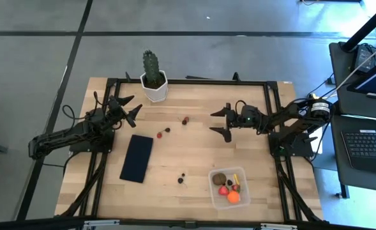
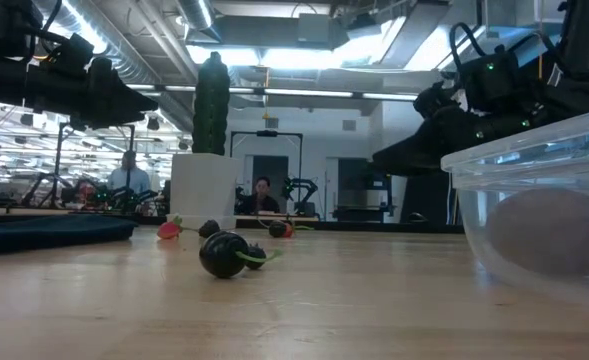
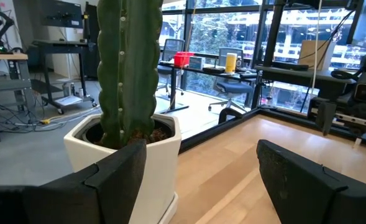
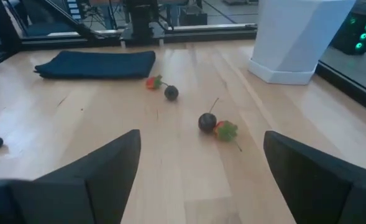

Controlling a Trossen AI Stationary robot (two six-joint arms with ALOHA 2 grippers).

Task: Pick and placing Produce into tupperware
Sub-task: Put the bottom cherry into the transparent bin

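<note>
Several pieces of produce already sit in the tupperware (image 1: 230, 188) at the near right of the table (image 1: 194, 150): an orange ball (image 1: 233, 197), a red piece (image 1: 223, 190), a thin yellow piece (image 1: 236, 179) and a brown lump (image 1: 219, 178). Left out on the wood: a dark berry with a red-and-green bit (image 1: 185, 120) mid-table, a red piece with a dark berry (image 1: 162, 133) beside the navy mat (image 1: 136, 158), and two dark berries (image 1: 182, 179) left of the container.

Right hand (image 1: 223, 121) hangs above the table with fingers spread, aimed at the mid-table pair; the right wrist view shows that berry (image 4: 207, 122) centred between its fingers. Left hand (image 1: 129, 107) waits near the cactus pot (image 1: 154, 86), fingers also spread.

Judgement: the next step is the approach to the mid-table berry. To do it well, descend straight with the fingers either side of the berry alone, clear of its red-green neighbour, and close low, since a round piece could roll away.
</note>
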